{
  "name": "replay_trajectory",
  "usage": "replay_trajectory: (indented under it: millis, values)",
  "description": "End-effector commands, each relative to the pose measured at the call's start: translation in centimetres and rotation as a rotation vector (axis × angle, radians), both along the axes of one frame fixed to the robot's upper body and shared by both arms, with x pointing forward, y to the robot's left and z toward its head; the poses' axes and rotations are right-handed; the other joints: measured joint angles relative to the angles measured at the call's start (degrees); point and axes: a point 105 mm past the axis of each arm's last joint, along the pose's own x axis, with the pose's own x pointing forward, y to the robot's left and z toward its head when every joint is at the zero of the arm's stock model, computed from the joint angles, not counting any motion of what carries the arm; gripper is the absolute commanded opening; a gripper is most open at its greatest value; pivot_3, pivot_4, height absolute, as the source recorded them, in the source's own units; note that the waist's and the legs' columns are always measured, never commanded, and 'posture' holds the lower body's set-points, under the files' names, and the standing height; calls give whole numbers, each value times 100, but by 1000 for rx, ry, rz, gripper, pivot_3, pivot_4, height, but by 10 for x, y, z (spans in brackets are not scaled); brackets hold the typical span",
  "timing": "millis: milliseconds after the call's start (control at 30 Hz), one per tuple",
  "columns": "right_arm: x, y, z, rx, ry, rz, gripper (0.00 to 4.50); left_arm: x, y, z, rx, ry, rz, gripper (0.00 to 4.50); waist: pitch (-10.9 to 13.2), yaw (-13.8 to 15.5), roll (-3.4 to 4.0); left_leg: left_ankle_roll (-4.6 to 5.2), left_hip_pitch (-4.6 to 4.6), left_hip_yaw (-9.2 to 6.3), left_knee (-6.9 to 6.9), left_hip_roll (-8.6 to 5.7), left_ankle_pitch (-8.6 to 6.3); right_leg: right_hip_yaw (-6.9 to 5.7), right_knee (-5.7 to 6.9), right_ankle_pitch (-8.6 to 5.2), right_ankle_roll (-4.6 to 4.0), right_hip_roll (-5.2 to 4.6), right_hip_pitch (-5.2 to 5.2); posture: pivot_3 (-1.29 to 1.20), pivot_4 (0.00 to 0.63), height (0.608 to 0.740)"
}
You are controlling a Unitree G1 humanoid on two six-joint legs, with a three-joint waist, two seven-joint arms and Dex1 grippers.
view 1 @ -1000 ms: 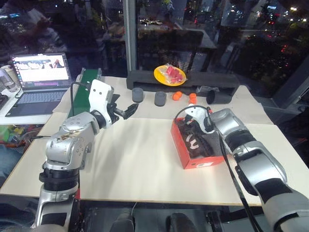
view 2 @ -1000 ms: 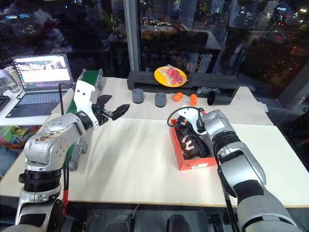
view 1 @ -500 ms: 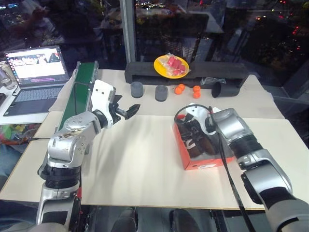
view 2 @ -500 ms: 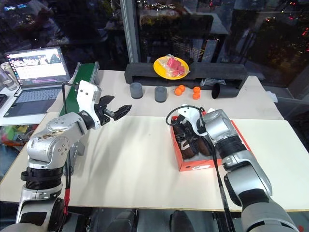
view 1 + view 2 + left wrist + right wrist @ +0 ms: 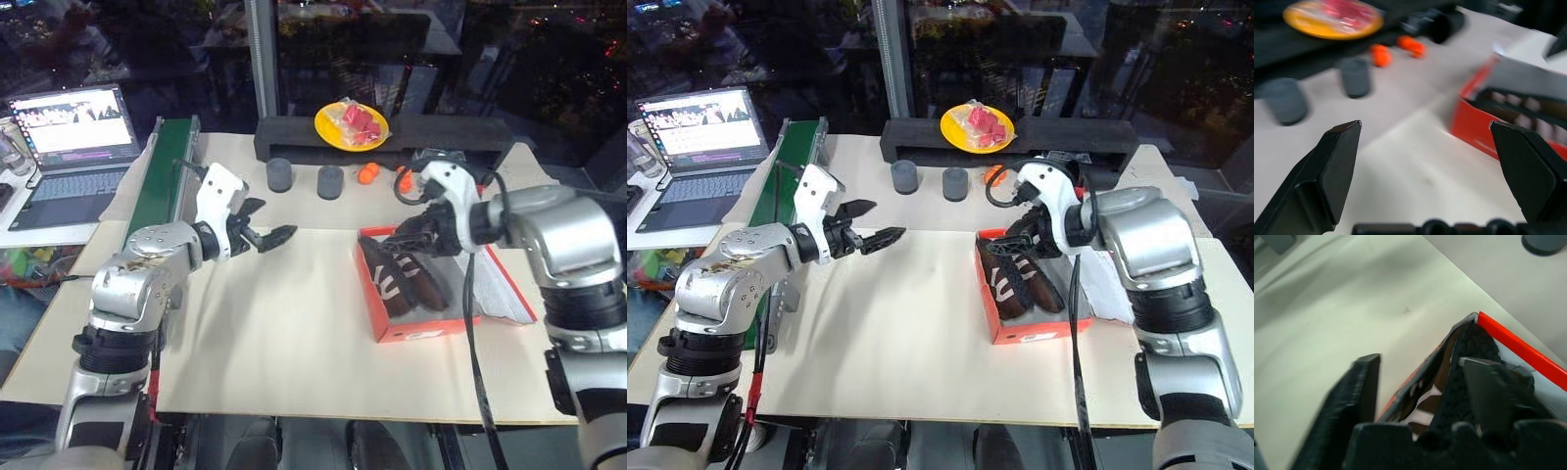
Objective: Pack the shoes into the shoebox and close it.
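**Both shoes sitting in the red box, lid still flopped open**

So the shoebox (image 5: 1027, 333) is sitting on the right half of the pale table (image 5: 892, 333), lid (image 5: 500, 286) hanging open off its right side with the white inside facing up. The shoes (image 5: 1019, 279) are both lying in it side by side, dark brown with the pale markings showing, toes pointing toward the near end of the box.

The right gripper (image 5: 1027, 227) is hovering over the far end of the box, just above the heels, angled down and toward the middle of the table. In the right wrist view its fingers (image 5: 1359, 391) are standing apart with nothing pinched between them, one over the bare table just outside the red wall and the other over the shoes.

The left gripper (image 5: 874, 227) is hanging over the open middle of the table, well apart from the box and pointing across at it. Its jaws are spread wide and empty; the left wrist view is showing both fingertips (image 5: 1339, 152) with the box's red wall beyond.

Along the back there's a long black foam tray (image 5: 921, 140) carrying a yellow plate (image 5: 977, 127), two grey cylinders (image 5: 905, 176) in front of it and some orange balls (image 5: 368, 174) near them. A laptop (image 5: 694, 132) is sitting open at far left, next to a green conveyor strip (image 5: 789, 166).
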Motion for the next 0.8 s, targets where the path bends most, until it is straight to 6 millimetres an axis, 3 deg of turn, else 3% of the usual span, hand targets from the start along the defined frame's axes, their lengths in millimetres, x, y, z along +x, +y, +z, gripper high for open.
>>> replay_trajectory:
  millis: [33, 167, 300, 400, 467, 600, 700, 800]
  values:
    - [-10, -22, 9, -4, -69, -135, 1359, -15, -23, 8, 49, -24, -193, 4500, 1, 26, -1, 0, -2, 2, -1, -1, 0, 0, 0, 0, 0, -2, -1, 0, 150, 740]
    - [-35, -49, 6, 4, -76, -294, 18, -17, -38, 10, 103, -16, -346, 4500, 4, 108, 1, 5, -15, 7, 5, 1, 3, -2, 0, 0, 0, -2, -8, 0, 150, 740]
    - [-68, -90, 9, -25, -140, -444, 18, -12, -56, 17, 99, -10, -459, 4500, 5, 169, 2, 6, -19, 8, 8, 1, 4, -6, -3, -2, 3, -3, -7, 0, 150, 740]
    - [-93, -109, 2, -49, -136, -509, 18, -11, -65, 18, 100, -5, -521, 4500, 5, 195, 2, 9, -29, 11, 14, 0, 6, -12, -10, -5, 9, -8, -5, 0, 150, 740]
    - [-118, -126, -13, -78, -86, -586, 18, -10, -73, 18, 106, -4, -566, 4500, 5, 218, 1, 12, -31, 14, 16, 4, 5, -14, -12, -6, 11, -7, -2, 0, 150, 740]
    - [-149, -142, -49, -76, 15, -728, 18, -8, -80, 20, 111, -11, -612, 4500, 5, 165, 1, 18, -33, 18, 22, 5, 8, -12, -7, -6, 12, -6, -2, 0, 150, 740]
    - [-159, -141, -70, -2, 61, -798, 18, -6, -82, 21, 113, -15, -621, 4500, 5, 109, 2, 28, -31, 18, 33, 11, 14, -13, -1, -8, 14, -3, 2, 0, 150, 740]
    - [-161, -145, -108, 69, 114, -889, 18, -4, -84, 23, 117, -23, -620, 4500, 2, 99, 1, 35, -20, 30, 35, 12, 18, -8, 4, -3, 13, -7, 7, 0, 150, 740]
